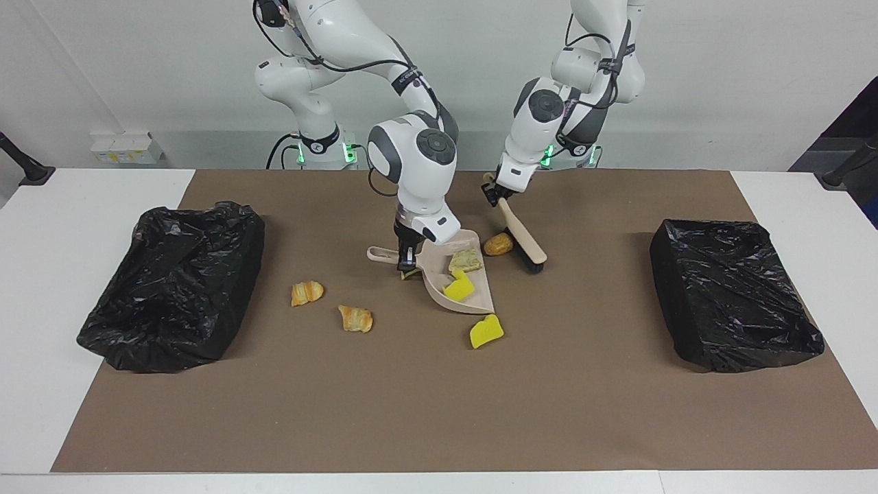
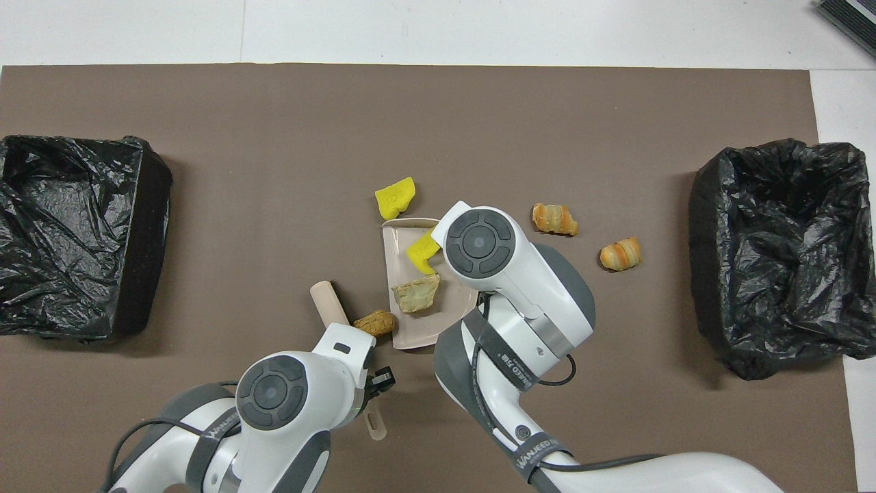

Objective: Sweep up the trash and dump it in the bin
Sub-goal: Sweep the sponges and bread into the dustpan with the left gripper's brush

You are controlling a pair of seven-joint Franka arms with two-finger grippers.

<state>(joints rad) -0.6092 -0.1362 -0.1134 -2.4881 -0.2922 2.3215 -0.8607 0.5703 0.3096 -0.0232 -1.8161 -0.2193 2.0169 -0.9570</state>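
— While my left gripper (image 1: 495,193) clamps the brush (image 1: 523,237) and my right (image 1: 406,259) the dustpan (image 1: 480,302), what's done?
— Two scraps (image 1: 461,274) sit in the pan; nothing looks binned.
— And the bun (image 1: 499,243)?
— On the mat, touching the bristles, just beside the pan's rim; a sponge (image 1: 485,332) and two croissants (image 1: 333,307) wait outside

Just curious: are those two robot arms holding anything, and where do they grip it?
Left hand: brush, held by its handle. Right hand: dustpan, held at its handle.
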